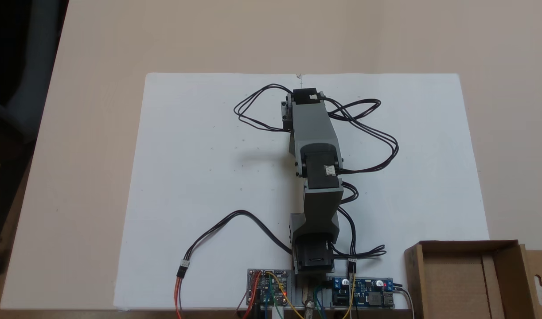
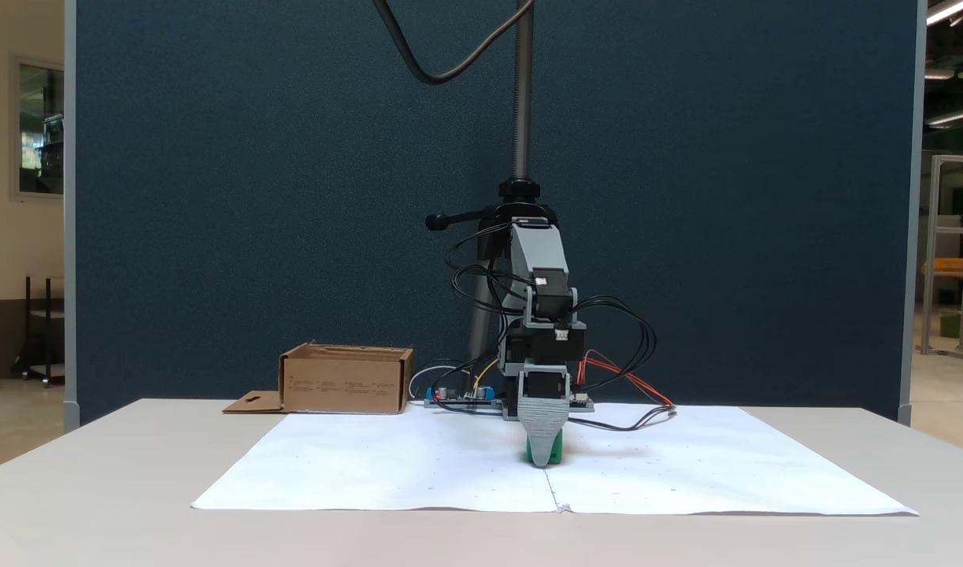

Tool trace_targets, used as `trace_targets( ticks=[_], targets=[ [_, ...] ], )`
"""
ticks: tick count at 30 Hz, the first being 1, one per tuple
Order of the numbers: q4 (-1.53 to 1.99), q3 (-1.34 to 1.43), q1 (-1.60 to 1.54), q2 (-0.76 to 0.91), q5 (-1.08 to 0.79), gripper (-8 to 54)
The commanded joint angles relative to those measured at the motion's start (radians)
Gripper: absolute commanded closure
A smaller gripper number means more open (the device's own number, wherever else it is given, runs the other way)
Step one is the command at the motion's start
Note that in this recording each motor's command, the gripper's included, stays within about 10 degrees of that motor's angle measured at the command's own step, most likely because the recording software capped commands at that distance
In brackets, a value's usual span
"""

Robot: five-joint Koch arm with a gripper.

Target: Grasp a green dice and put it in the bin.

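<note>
In a fixed view from the front, my gripper [image 2: 542, 458] points straight down onto the white paper [image 2: 387, 465]. Its grey ribbed front jaw faces the camera and hides the other jaw. The green dice [image 2: 557, 452] sits right behind that jaw on the paper, with green showing on both sides of the tip. I cannot tell whether the jaws are closed on it. From above, the arm [image 1: 315, 133] stretches away from its base and covers the gripper and dice. The bin [image 1: 413, 274], a brown cardboard box [image 2: 346, 382], stands beside the arm's base.
Two circuit boards [image 1: 268, 285] [image 1: 364, 294] and loose black cables [image 1: 368, 133] lie around the arm's base. A camera stand pole [image 2: 520, 102] rises behind the arm before a dark blue partition. The paper [image 1: 200, 168] covers the table's middle.
</note>
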Motion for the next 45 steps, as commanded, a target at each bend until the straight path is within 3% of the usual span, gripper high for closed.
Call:
trace_targets(
  ticks=[1,6,11,16,20,30,45],
  targets=[
    [0.003,-0.012,-0.005,0.009,0.054,14.7],
    [0.003,-0.012,0.005,0.003,0.052,14.8],
    [-0.017,-0.005,0.009,0.003,0.052,23.0],
    [-0.021,0.006,0.014,0.003,0.052,23.2],
    [-0.06,0.038,0.015,0.003,0.054,33.3],
    [0.025,0.032,0.012,0.098,0.057,33.4],
    [0.634,-0.701,0.167,0.103,0.051,33.4]
  ],
)
